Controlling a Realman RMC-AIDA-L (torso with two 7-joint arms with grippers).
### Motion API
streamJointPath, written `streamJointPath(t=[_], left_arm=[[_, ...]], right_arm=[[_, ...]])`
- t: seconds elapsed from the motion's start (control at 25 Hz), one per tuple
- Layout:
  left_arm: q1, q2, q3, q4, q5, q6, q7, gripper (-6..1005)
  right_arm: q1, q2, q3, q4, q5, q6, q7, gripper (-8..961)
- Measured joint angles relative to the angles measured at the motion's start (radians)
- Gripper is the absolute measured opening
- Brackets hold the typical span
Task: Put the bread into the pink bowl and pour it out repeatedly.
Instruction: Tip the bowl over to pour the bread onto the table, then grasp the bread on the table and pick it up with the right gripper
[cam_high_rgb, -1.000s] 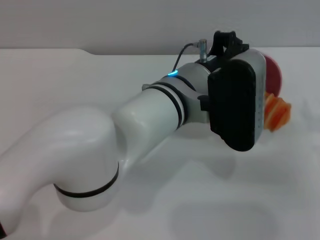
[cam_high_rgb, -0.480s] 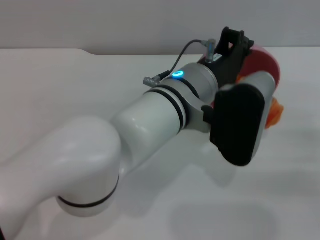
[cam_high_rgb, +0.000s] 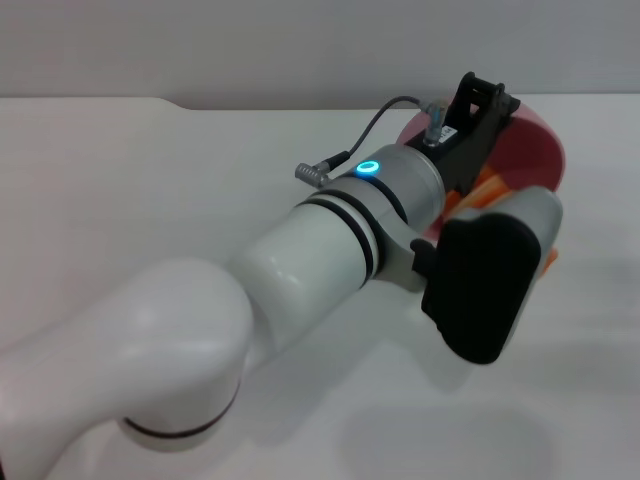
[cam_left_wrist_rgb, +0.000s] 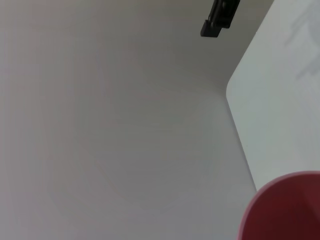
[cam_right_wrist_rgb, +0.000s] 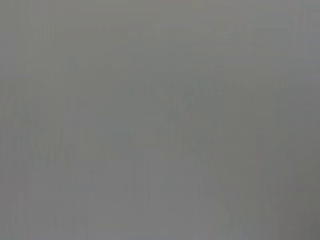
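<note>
My left arm (cam_high_rgb: 528, 218) fills the middle of the head view, and its gripper is at the pink bowl (cam_high_rgb: 537, 148) at the back right of the white table (cam_high_rgb: 150, 180). The bowl is tipped up on its side and the gripper grips it, with the fingertips hidden behind the wrist. The bread (cam_high_rgb: 482, 190) shows only as orange slivers between the wrist and the bowl. Whether it lies in the bowl or below it is hidden. In the left wrist view the pink bowl's rim (cam_left_wrist_rgb: 285, 210) sits close in one corner. My right gripper is out of view.
The white table's edge (cam_left_wrist_rgb: 235, 125) curves past a grey floor in the left wrist view. A small black object (cam_left_wrist_rgb: 220, 15) stands far off. The right wrist view is plain grey.
My left wrist has rolled and shifted right and down, turning the bowl with it. The bread, lying exposed to the right of the gripper before, is now mostly covered by the wrist and bowl.
</note>
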Motion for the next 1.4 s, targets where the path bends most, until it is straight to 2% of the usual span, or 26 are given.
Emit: streamJointPath(t=[0.56, 1.04, 1.12, 1.28, 1.4], left_arm=[[0.026, 0.000, 0.066, 0.000, 0.220, -0.030, -0.014, 39], [0.023, 0.000, 0.069, 0.004, 0.264, -0.069, 0.044, 39], [0.020, 0.000, 0.061, 0.003, 0.257, -0.071, 0.003, 39], [-0.004, -0.001, -0.007, 0.030, 0.228, -0.111, -0.308, 39], [-0.014, 0.000, -0.079, 0.059, 0.122, -0.155, -0.460, 39]], right_arm=[[0.006, -0.002, -0.002, 0.001, -0.003, 0.002, -0.002, 805], [0.012, -0.002, -0.015, 0.003, -0.003, 0.004, -0.002, 805], [0.014, -0.002, -0.019, 0.003, -0.003, 0.004, -0.002, 805], [0.018, -0.002, -0.028, 0.004, -0.002, 0.014, 0.000, 805], [0.021, -0.002, -0.030, 0.003, -0.001, 0.028, 0.000, 805]])
